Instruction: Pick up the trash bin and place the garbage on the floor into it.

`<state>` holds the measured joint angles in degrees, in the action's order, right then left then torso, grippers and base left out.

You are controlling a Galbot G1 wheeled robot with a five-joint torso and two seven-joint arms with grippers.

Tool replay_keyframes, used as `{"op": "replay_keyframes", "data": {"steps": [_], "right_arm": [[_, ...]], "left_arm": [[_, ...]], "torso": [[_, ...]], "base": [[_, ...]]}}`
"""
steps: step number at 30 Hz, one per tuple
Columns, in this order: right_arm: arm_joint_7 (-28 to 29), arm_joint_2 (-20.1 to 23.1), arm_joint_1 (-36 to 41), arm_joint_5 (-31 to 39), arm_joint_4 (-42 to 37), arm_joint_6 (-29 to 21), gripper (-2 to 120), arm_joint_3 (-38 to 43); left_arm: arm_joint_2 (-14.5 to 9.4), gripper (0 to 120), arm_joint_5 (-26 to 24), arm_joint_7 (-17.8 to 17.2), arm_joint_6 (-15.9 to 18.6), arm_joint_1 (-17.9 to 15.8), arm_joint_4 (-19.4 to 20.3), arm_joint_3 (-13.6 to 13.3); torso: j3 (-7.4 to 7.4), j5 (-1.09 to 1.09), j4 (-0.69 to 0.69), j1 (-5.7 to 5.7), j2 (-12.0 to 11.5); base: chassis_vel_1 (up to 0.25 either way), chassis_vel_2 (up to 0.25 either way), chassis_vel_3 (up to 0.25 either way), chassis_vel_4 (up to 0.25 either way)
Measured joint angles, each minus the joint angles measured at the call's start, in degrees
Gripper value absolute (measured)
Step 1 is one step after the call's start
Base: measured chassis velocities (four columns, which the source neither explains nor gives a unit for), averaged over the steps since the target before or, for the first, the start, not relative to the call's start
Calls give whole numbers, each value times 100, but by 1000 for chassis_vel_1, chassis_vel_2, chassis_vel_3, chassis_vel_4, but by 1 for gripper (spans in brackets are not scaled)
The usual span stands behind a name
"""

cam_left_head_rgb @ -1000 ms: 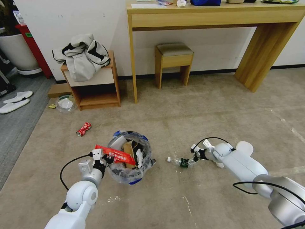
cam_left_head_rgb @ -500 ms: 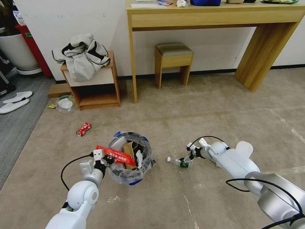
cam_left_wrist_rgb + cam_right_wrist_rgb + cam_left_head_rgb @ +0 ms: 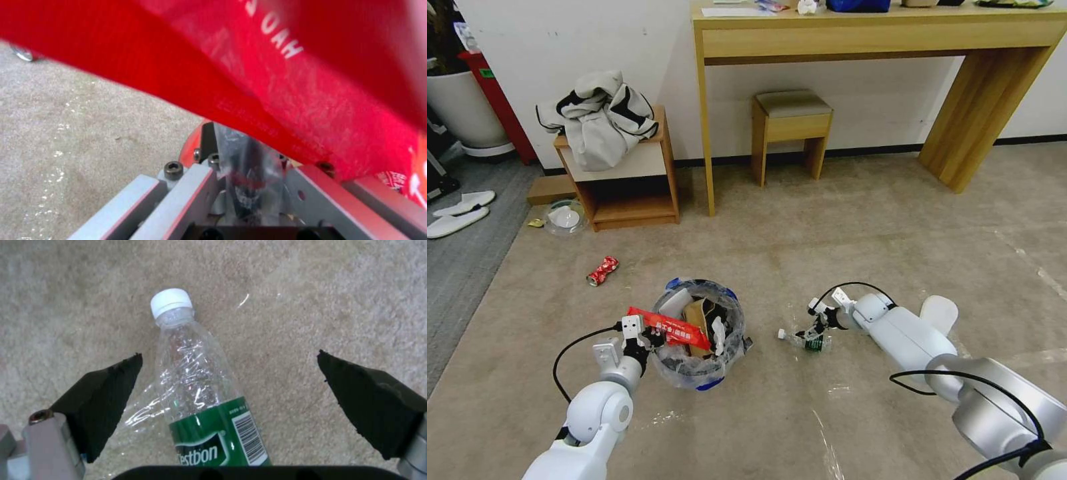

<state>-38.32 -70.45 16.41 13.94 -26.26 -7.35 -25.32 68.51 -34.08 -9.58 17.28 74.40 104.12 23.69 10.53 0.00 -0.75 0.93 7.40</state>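
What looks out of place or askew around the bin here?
A red snack wrapper lies across the trash bin's rim, sticking out toward the left tool rather than sitting inside. A crushed red can still lies on the carpet, and the bottle lies between the right tool's open fingers.

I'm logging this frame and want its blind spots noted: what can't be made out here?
- Bin's lower contents, head view: hidden under the wrapper and carton.
- Left gripper's fingertips, left wrist view: covered by the blurred wrapper.
- Bottle's base, right wrist view: cut off behind the open right gripper's body.
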Motion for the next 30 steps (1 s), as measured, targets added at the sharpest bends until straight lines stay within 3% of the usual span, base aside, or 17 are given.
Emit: {"op": "replay_keyframes", "data": {"steps": [18, 30], "right_arm": [[-162, -138, -47, -1158, 192, 265, 100, 26], [-68, -270, -11, -1245, 497, 324, 100, 120]], "left_arm": [[-24, 1, -33, 40, -44, 32, 13, 35], [-16, 1, -41, 48, -54, 50, 27, 43]], "torso": [[0, 0, -2, 0, 0], [0, 0, -1, 0, 0]], "base": [[0, 0, 0, 0], [0, 0, 0, 0]]}}
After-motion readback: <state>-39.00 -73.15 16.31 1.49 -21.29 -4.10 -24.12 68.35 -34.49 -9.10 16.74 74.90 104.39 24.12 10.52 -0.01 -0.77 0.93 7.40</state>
